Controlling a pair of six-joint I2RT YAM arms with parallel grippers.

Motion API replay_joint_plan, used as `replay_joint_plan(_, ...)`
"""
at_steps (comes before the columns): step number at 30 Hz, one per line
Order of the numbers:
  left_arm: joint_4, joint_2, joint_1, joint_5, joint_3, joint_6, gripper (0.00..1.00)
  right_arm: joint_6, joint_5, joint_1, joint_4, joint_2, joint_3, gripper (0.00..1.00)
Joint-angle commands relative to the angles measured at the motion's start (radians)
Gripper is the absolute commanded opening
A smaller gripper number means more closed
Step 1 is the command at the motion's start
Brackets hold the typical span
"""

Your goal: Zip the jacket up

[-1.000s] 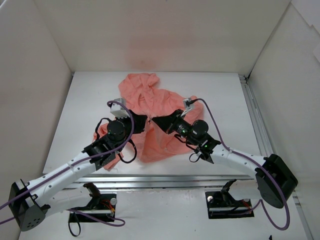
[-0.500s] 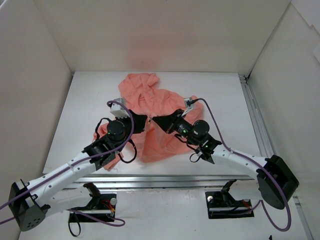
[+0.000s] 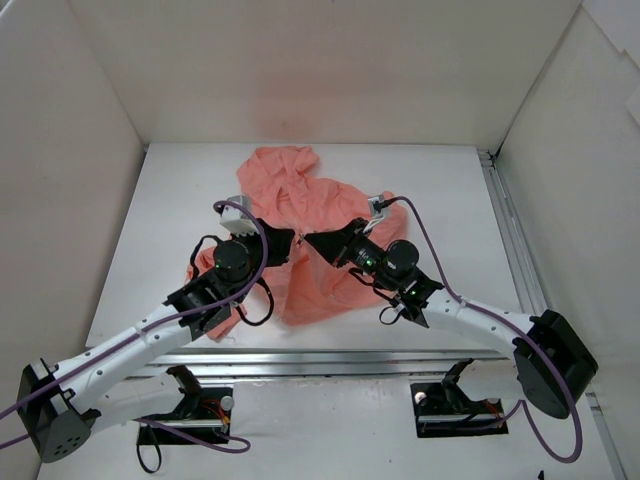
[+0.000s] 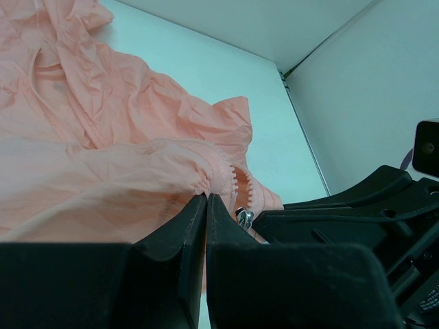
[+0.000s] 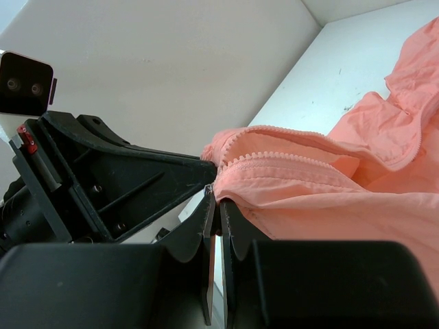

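The salmon-pink jacket (image 3: 300, 200) lies crumpled on the white table, hood end toward the back wall. My two grippers meet tip to tip at its near middle. The left gripper (image 3: 291, 240) is shut on the fabric edge beside the zip teeth (image 4: 206, 199). A small silver zip slider (image 4: 243, 216) sits just right of those fingertips, against the right gripper's black tip. The right gripper (image 3: 308, 240) is shut at the zip's lower end (image 5: 218, 197), with the jacket (image 5: 357, 185) and a row of zip teeth (image 5: 274, 159) running away from it. The zip lies open further up.
White walls enclose the table on three sides. A metal rail (image 3: 510, 230) runs along the right side and another along the front edge (image 3: 300, 352). Purple cables (image 3: 430, 250) loop over both arms. The left arm's body (image 5: 103, 185) fills the left of the right wrist view.
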Motion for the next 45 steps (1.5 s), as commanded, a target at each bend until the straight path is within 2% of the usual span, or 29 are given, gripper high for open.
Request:
replay_joint_plan(1, 0.086, -0.012, 0.000, -0.005, 0.067, 0.018, 0.00, 0.011, -0.015, -0.006, 0.097, 0.002, 0.032, 0.00)
replay_joint_plan(45, 0.072, -0.018, 0.000, 0.012, 0.047, 0.004, 0.00, 0.011, -0.014, -0.010, 0.098, 0.003, 0.074, 0.00)
